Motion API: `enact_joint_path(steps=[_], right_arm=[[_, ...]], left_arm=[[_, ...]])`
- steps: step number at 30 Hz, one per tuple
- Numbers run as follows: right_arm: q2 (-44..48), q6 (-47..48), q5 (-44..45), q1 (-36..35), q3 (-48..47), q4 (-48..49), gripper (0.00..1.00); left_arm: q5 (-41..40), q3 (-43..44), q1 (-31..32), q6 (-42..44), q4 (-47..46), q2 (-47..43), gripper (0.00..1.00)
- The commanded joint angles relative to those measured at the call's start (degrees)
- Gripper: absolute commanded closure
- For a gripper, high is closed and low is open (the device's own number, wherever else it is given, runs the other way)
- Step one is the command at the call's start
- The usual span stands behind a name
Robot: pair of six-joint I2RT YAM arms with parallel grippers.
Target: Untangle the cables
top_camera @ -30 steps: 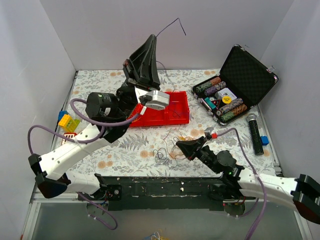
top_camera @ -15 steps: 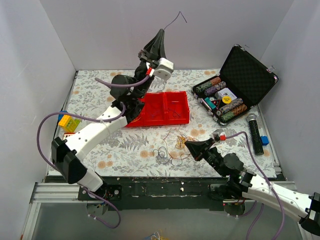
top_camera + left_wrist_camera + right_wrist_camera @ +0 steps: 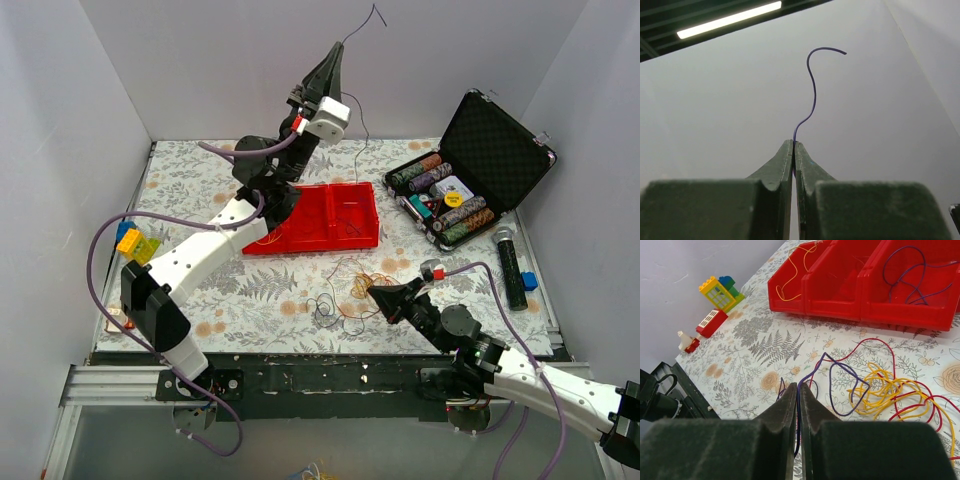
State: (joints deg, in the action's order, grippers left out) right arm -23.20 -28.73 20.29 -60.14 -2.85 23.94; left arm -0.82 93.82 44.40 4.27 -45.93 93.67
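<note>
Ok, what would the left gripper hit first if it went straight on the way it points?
Probably nothing close. The left gripper, shut on a purple cable whose free end curls ahead, points up into open air; beyond it only the white wall shows, at a depth I cannot judge.

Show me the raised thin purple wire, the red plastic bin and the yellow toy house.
thin purple wire (image 3: 814,95), left wrist view, middle curve.
red plastic bin (image 3: 832,307), right wrist view, front wall.
yellow toy house (image 3: 717,294), right wrist view, front face.
</note>
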Motion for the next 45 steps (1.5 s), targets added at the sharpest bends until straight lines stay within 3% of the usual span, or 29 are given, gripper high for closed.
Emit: enact_joint_path(steps=[1,28,45], right_arm=[[0.6,-1.0,-0.4,-0.2,8.7,2.6,0.91],[3.8,-1.8,1.2,-0.2,9.4,0.2,0.93],[6.0,-2.2,2.0,-0.2,10.0,-1.3,0.94]], left_arm=[[0.4,3.3,-0.5,-0.6,-2.0,0.5,1.00],[2.8,8.0,-1.0,-2.6,-3.2,9.1,1.00],[1.6,4.0,-0.9,-2.6,-3.2,11.8,1.00]])
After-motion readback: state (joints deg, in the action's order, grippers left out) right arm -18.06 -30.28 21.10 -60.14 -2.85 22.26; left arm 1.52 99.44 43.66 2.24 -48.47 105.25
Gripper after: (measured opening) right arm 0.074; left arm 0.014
